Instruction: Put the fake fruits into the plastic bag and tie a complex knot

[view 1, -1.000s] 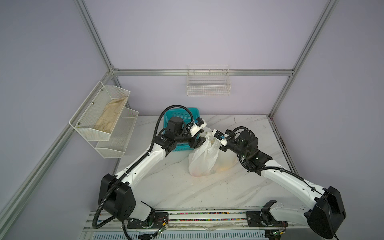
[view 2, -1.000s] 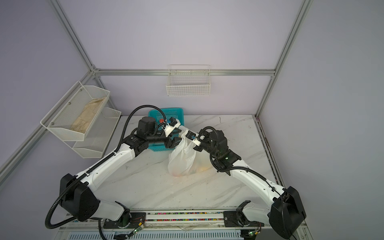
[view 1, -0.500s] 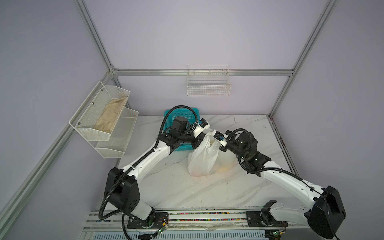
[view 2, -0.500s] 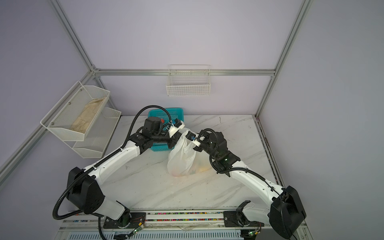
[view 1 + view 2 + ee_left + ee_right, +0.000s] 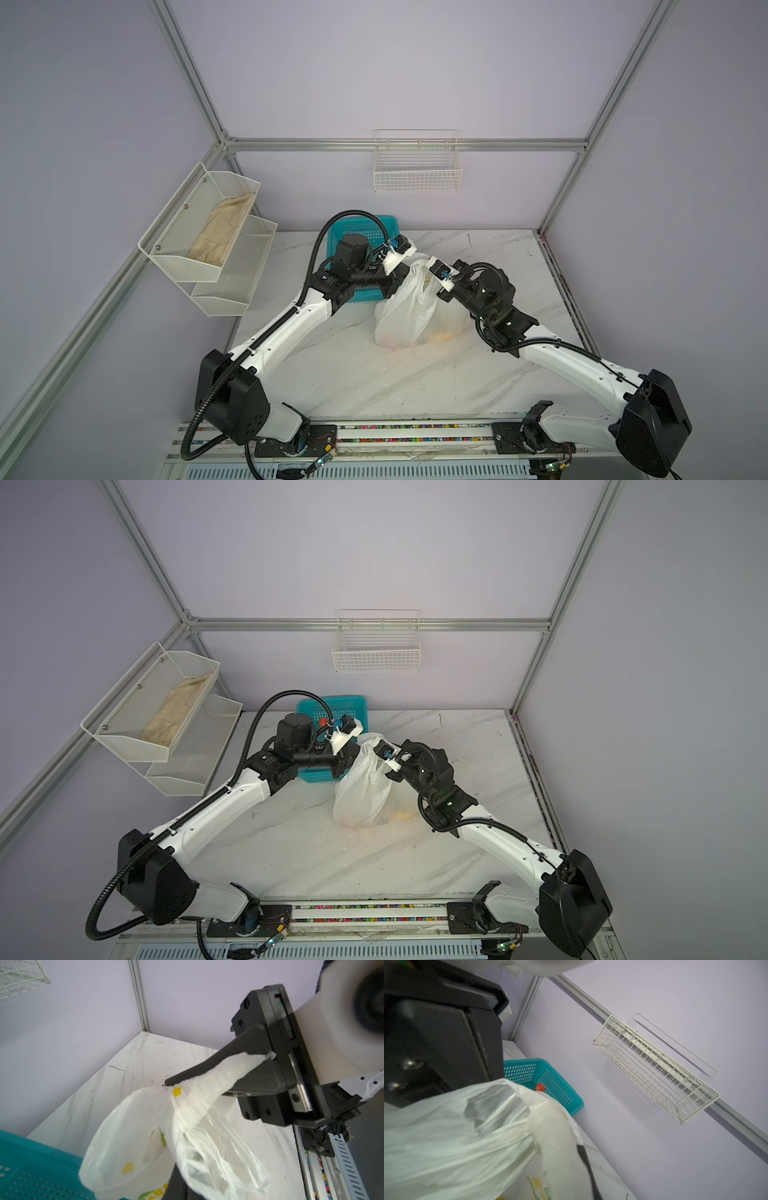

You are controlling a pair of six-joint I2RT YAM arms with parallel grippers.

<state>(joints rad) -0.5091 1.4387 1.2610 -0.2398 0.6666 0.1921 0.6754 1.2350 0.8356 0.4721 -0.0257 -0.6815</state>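
Just changed: my left gripper (image 5: pixel 404 281) has closed. Its jaws stood apart a second ago and are now clenched at the top of the plastic bag (image 5: pixel 405 318).
Left grip: in the right wrist view the plastic bunches right up against that gripper's black body. I read it as holding the near handle, though the pinch itself is hidden.
Right grip: no change. The right gripper (image 5: pixel 434 286) comes in from 3 o'clock with its jaws clenched on the other handle strip (image 5: pixel 218 1072). The strip is bunched into a rope, plain to see in the left wrist view.
Bag: it stands near the middle of the table (image 5: pixel 332 374). Its neck is drawn up between the two grippers and its body slumps on the marble.
Fruit: the fake fruits (image 5: pixel 444 328) show as yellow-orange and pink smudges through the film, low in the bag.
Straggler: one small red fruit (image 5: pixel 322 721) sits in the teal basket (image 5: pixel 332 702), at 11 o'clock from the bag.
Knot: none yet. The two handles are held apart and are not crossed.
Meaning: with a handle in each gripper, I judge the tying stage can begin, and crossing one strip over the other looks like the next move. That red fruit would be left out.
Watch: the film is thin and may slip or tear under a hard pull.
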